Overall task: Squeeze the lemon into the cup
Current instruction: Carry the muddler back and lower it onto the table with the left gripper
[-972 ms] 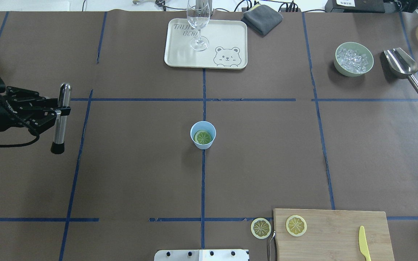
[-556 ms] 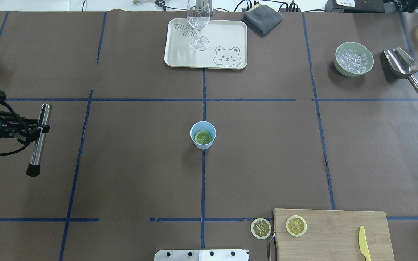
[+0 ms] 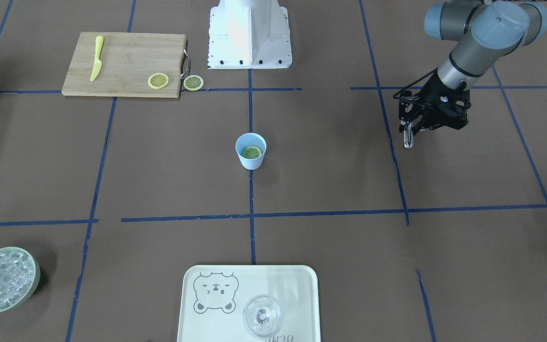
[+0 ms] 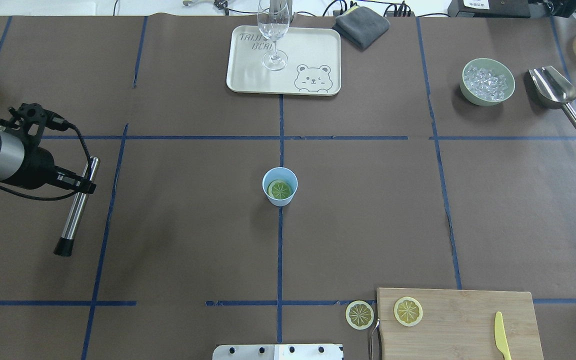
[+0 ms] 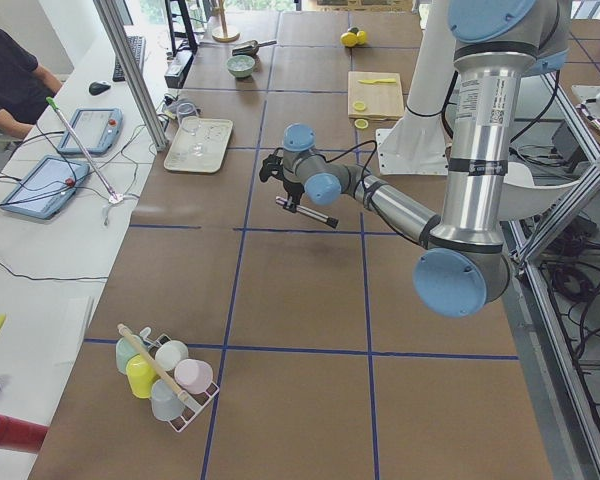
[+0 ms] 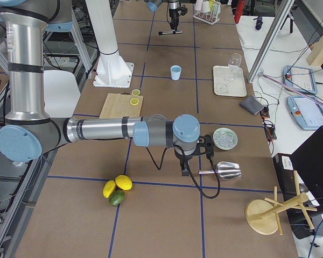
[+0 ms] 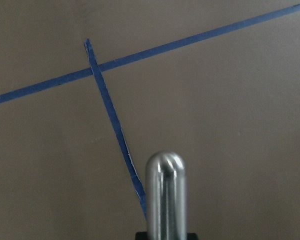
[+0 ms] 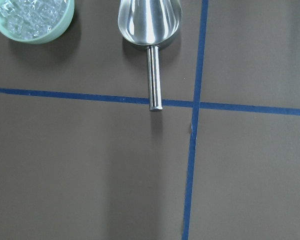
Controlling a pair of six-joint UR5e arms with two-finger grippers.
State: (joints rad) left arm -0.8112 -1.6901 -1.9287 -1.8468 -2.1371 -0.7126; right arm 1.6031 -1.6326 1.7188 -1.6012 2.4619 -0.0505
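The light-blue cup (image 4: pixel 280 186) stands at the table's middle, also in the front view (image 3: pixel 250 151). A lemon slice (image 4: pixel 280 189) lies flat inside it. My left gripper (image 4: pixel 86 186) is far to the cup's left, shut on a steel rod with a black tip (image 4: pixel 74 215), held tilted above the table. The rod's rounded end shows in the left wrist view (image 7: pixel 165 195). My right gripper (image 6: pixel 184 171) shows only in the right side view, above the table near the scoop; it is open.
A tray (image 4: pixel 313 50) with a wine glass (image 4: pixel 273 30) is at the back. A green bowl of ice (image 4: pixel 464 85) and a metal scoop (image 4: pixel 553 90) are back right. A cutting board (image 4: pixel 458 320) carries a lemon slice (image 4: pixel 408 311) and yellow knife (image 4: pixel 502 336).
My left gripper has lowered the rod toward the table and turned, so the rod now slants. The cup and its lemon slice have not moved.
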